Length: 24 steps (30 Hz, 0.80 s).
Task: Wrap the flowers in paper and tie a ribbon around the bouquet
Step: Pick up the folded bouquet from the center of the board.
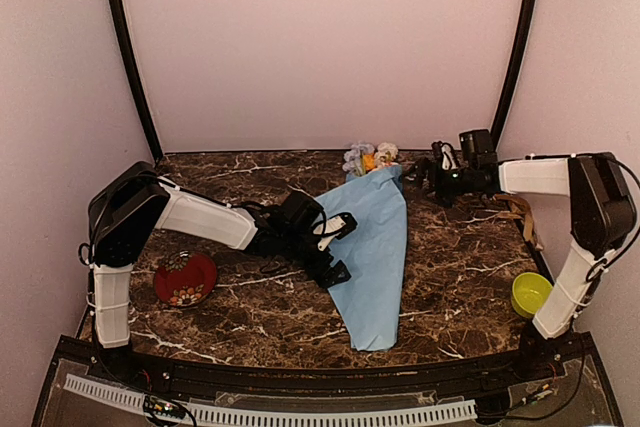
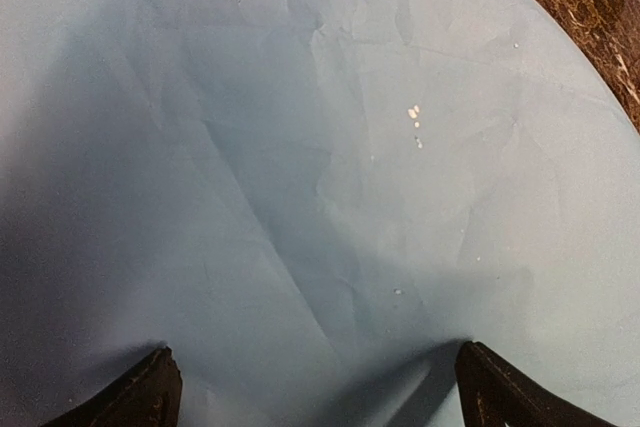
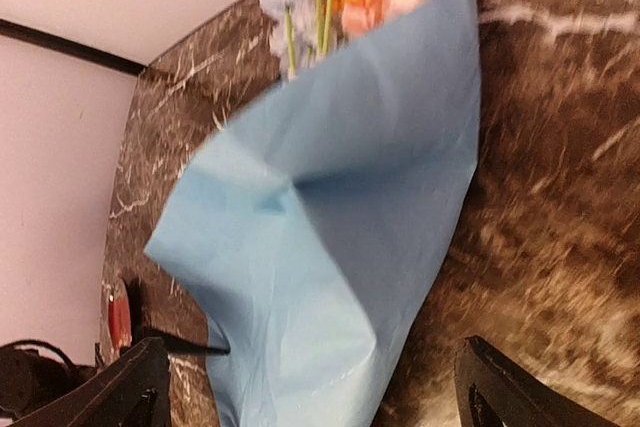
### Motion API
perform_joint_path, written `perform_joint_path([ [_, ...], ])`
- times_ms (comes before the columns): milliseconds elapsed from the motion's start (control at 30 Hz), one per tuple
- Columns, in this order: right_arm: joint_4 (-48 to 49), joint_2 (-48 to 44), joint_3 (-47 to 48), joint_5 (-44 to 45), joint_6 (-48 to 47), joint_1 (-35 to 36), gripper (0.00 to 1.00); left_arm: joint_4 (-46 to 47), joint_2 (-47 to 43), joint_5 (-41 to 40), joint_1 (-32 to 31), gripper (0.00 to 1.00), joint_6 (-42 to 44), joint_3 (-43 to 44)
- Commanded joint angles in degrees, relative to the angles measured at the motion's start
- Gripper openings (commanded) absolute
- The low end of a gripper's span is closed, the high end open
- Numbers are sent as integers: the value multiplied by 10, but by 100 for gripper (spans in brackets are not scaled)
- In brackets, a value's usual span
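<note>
Table [image 1: 250, 319]: dark marble. The bouquet [image 1: 378, 247] lies across its middle, narrow end toward the arm bases and open end toward the far wall.

We judge that the wrapping is done and the tying has not begun. To do the step well, we think the left arm should pin the overlap so the roll cannot spring open, while the right arm fetches the ribbon by one end.

Paper [image 1: 372, 292]: light blue face outward, rolled into a loose, creased cone, with one flap bulging along its side.

Left fingers [image 2: 135, 402]: spread wide over the cone's mid-body and clasping nothing. We cannot confirm contact.

Right fingers [image 3: 130, 387]: wide apart and empty, near the open end.

Flowers [image 1: 368, 157]: orange, pale blue and whitish heads on green stems, poking out of the top.

Ribbon [image 1: 520, 215]: a tan strip bunched near the table's right edge, apart from the cone.
</note>
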Motion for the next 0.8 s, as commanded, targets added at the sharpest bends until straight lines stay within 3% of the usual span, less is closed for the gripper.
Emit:
perform_joint_path([
  [0, 30, -13, -101, -24, 20, 48, 100, -84, 44, 2, 3, 99, -10, -21],
  [200, 130, -15, -212, -39, 71, 82, 99, -75, 45, 5, 3, 99, -14, -21],
  [333, 203, 21, -223, -39, 71, 130, 99, -74, 45, 7, 3, 99, -17, -22],
  [367, 216, 31, -221, -66, 111, 138, 91, -73, 45, 8, 3, 99, -18, -23],
  [600, 311, 44, -236, -79, 174, 147, 74, -70, 45, 12, 4, 99, -24, -26],
  [767, 314, 52, -240, -85, 181, 147, 44, -64, 38, 19, 4, 99, -24, -21],
])
